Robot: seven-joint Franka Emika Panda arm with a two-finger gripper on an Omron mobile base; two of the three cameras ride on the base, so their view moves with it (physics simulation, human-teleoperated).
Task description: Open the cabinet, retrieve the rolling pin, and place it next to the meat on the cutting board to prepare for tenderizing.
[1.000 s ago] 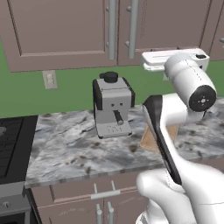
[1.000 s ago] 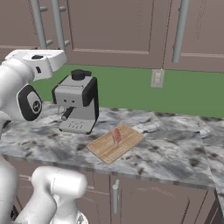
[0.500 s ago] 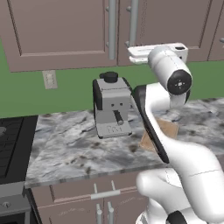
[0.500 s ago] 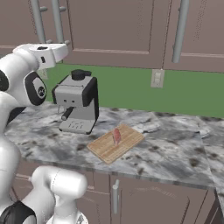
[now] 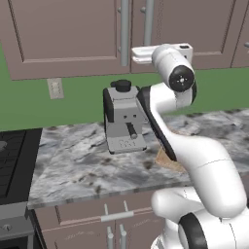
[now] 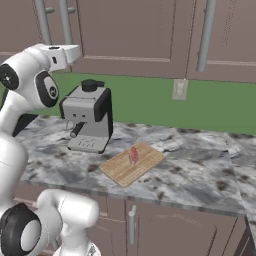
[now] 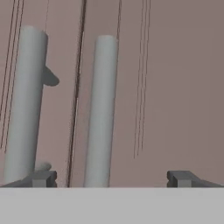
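Facing shut cabinet [image 7: 175,87], gripper [image 7: 109,178] spread; handle [image 7: 101,109] ends cropped

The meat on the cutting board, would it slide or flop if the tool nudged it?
The meat looks thin and flat, so probably floppy and unlikely to roll. On the smooth cutting board it might slide when pushed.

Legible text, labels, brands, numbers, signs: none. The cabinet [image 5: 73,34] doors, coffee machine [image 6: 89,121], wall outlet [image 6: 179,90], cutting board [image 6: 132,163] and countertop [image 6: 200,170] all carry plain, unmarked surfaces.
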